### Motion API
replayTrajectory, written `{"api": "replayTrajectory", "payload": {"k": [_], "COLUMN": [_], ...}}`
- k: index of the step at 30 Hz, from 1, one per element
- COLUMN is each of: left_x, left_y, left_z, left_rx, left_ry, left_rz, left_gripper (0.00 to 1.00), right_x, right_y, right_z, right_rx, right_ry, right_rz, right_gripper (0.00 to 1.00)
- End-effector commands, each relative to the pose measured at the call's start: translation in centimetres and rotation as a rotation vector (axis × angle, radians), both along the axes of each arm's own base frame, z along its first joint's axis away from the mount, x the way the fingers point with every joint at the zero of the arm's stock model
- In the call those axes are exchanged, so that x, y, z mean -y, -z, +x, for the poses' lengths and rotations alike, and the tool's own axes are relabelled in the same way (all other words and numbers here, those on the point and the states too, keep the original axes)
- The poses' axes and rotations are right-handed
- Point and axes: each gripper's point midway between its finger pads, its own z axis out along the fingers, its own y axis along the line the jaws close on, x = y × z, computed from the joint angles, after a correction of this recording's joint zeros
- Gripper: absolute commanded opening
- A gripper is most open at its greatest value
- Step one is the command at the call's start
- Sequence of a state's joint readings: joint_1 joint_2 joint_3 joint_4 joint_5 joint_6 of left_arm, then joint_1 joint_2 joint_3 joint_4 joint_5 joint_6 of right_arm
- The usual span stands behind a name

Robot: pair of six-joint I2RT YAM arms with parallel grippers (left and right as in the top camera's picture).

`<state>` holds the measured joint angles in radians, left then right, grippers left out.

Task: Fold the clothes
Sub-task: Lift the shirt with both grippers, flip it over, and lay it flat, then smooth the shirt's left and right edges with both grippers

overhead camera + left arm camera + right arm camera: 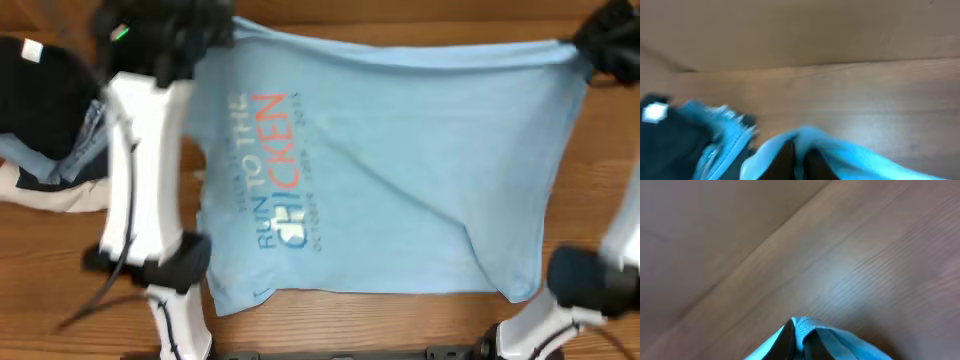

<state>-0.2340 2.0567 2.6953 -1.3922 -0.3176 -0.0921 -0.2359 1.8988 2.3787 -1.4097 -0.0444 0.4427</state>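
Observation:
The light sky-blue T-shirt [400,160] hangs stretched above the wooden table, its red, white and dark-blue lettering [270,170] facing up on the left half. My left gripper [205,30] is shut on the shirt's far left corner; in the left wrist view its dark fingers [799,159] pinch blue cloth [850,155]. My right gripper [595,45] is shut on the far right corner; in the right wrist view its fingers [799,337] clamp a fold of the shirt's hem [807,327]. The far edge is pulled taut between both grippers.
A pile of other clothes [50,120], dark navy, denim and beige, lies at the left of the table and shows in the left wrist view [685,145]. The left arm [145,190] crosses beside the shirt's left edge. The right arm's base [585,280] stands at the near right.

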Motion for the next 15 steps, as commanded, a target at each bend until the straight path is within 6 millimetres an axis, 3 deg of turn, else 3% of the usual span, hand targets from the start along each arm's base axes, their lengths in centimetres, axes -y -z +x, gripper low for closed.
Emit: {"api": "replayTrajectory", "payload": {"k": [1, 2, 3, 4, 6, 8, 11, 15], "left_x": [2.0, 2.4, 2.4, 1.9, -0.8, -4.0, -8.1, -11.2], "left_y": [7.9, 9.9, 10.5, 10.5, 7.8, 3.5, -1.8, -6.3], "left_z": [7.0, 8.6, 9.0, 9.0, 7.8, 4.1, -1.8, -9.0], "left_rx": [-0.075, -0.08, -0.085, -0.084, -0.049, -0.034, 0.005, 0.065], "left_ry": [0.067, 0.067, 0.065, 0.046, -0.04, -0.093, -0.145, -0.199], "left_rz": [0.036, 0.038, 0.04, 0.058, 0.127, 0.132, 0.069, -0.073], "left_gripper": [0.25, 0.52, 0.72, 0.81, 0.95, 1.0, 1.0, 1.0], "right_x": [1.3, 1.7, 1.9, 2.3, 2.7, 2.4, 1.6, 0.1], "right_y": [6.4, 8.2, 8.9, 9.1, 8.3, 7.2, 5.6, 1.2], "right_z": [6.6, 8.3, 8.6, 8.5, 7.2, 5.0, 2.2, -1.4], "right_rx": [-0.027, -0.029, -0.038, -0.048, -0.056, -0.086, -0.116, -0.065], "right_ry": [-0.021, -0.044, -0.058, -0.075, -0.071, -0.07, -0.08, -0.118], "right_rz": [0.031, 0.013, 0.002, -0.015, -0.008, 0.017, 0.026, 0.01], "right_gripper": [0.38, 0.62, 0.69, 0.74, 0.77, 0.79, 0.8, 0.8]}}
